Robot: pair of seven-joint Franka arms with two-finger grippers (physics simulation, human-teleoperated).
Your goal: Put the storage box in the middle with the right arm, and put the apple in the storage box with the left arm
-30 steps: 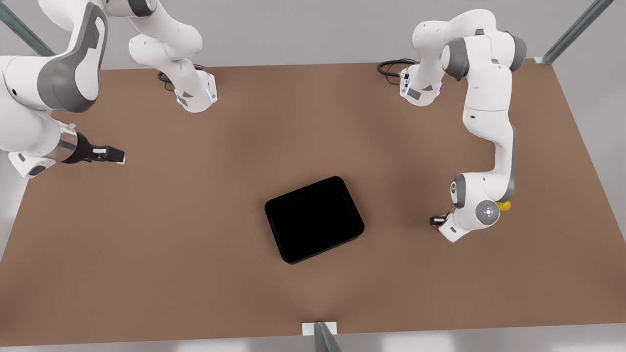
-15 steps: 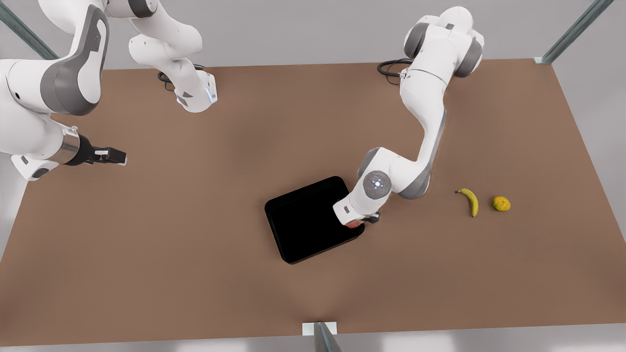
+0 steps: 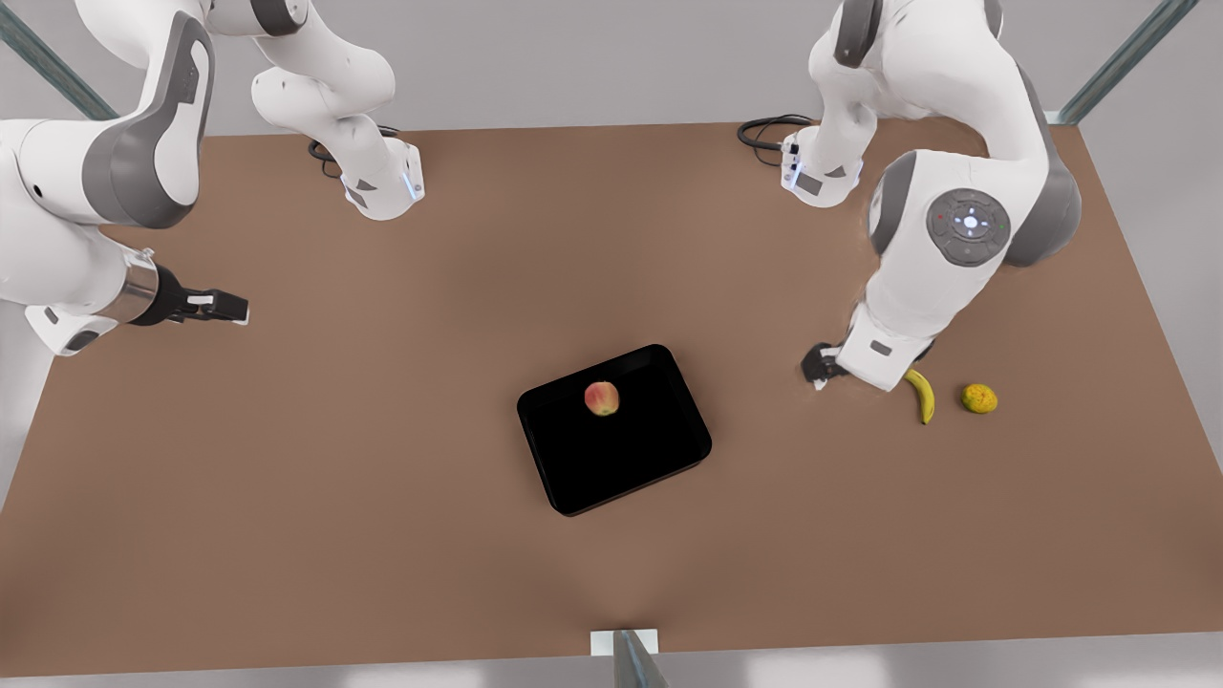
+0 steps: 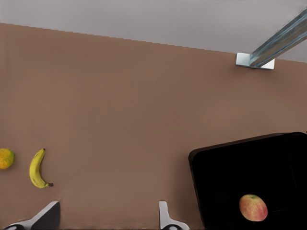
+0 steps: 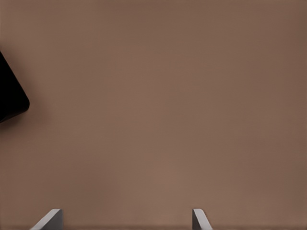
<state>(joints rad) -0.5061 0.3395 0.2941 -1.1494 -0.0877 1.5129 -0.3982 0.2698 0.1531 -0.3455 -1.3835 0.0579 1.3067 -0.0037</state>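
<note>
While boxed, apple (image 3: 602, 397) (off fingers (image 4: 165, 216)).

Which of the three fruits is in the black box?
The apple, red and round, lies inside the box. The banana and the orange citrus lie on the bare table, off to the front view's right.

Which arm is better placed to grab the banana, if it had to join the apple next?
Left. Its open gripper is close beside the banana. The right gripper, also open, waits far off on the other side of the storage box, which holds the apple.
</note>
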